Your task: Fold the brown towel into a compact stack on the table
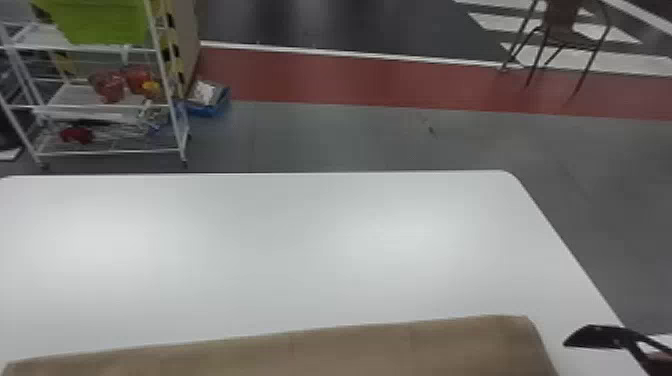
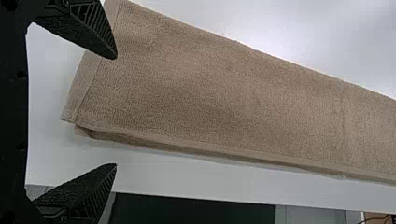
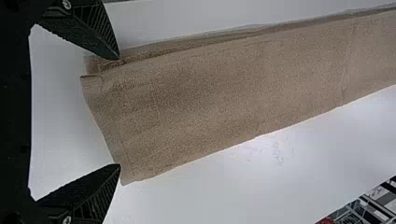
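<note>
Both wide open, I log, are left gripper (image 2: 116, 111) and right gripper (image 1: 600, 336); brown towel (image 1: 320, 352) lies across the head view's bottom, near part cut off by the frame.

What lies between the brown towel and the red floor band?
The head view shows the white tabletop beyond the towel, then grey floor up to the red band.

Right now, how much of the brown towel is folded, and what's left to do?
Partly done: the brown terry-cloth towel lies on the smooth white table as a long strip, with layered edges along one side. Nothing is in hand: the left gripper and right gripper both have their fingers wide apart. The strip isn't compact yet, so folding it shorter is probably left.
</note>
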`<state>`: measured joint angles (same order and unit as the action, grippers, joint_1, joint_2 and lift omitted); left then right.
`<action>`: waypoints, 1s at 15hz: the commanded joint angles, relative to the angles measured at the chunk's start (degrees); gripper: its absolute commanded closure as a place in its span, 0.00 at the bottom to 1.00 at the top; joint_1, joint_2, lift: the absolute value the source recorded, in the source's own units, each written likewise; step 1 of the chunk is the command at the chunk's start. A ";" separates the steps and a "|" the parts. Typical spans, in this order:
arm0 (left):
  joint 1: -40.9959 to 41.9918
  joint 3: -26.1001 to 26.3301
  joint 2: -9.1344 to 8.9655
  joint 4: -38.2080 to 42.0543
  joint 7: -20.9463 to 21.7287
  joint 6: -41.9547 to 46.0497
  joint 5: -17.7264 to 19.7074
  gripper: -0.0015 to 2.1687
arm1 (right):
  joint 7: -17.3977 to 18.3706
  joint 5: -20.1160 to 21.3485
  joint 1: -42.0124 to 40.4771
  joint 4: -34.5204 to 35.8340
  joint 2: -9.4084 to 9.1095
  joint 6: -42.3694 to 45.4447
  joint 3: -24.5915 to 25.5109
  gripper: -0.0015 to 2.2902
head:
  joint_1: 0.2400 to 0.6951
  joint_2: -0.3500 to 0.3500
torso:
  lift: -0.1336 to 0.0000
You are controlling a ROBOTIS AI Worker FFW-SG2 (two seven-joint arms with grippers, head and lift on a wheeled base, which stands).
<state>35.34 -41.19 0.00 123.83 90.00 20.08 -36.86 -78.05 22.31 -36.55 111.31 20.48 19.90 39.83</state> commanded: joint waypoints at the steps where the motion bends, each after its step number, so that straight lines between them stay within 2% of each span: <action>1: 0.00 0.05 -0.15 0.01 0.57 0.00 -0.06 0.03 | -0.28 -0.07 -0.01 0.04 0.09 0.00 0.07 0.03 | 1.00 0.26 | 0.11; 12: 0.00 0.05 -0.15 -0.25 0.57 0.00 -0.06 0.03 | -0.28 -0.07 0.08 -0.05 0.09 0.00 0.07 0.03 | 1.00 0.26 | 0.11; 14: -0.44 -0.39 -0.15 -1.13 0.57 -1.23 3.37 0.03 | -0.28 -0.07 0.17 -0.13 0.00 0.00 -0.02 0.03 | 1.00 0.26 | 0.11; 15: -1.32 -0.91 -0.15 -1.31 0.57 -6.50 5.22 0.03 | -0.28 -0.07 0.26 -0.22 0.09 0.18 -0.02 0.03 | 1.00 0.26 | 0.11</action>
<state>34.84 -41.52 0.00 122.88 90.00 18.03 -34.04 -78.05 22.23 -36.38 111.20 20.50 19.96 39.85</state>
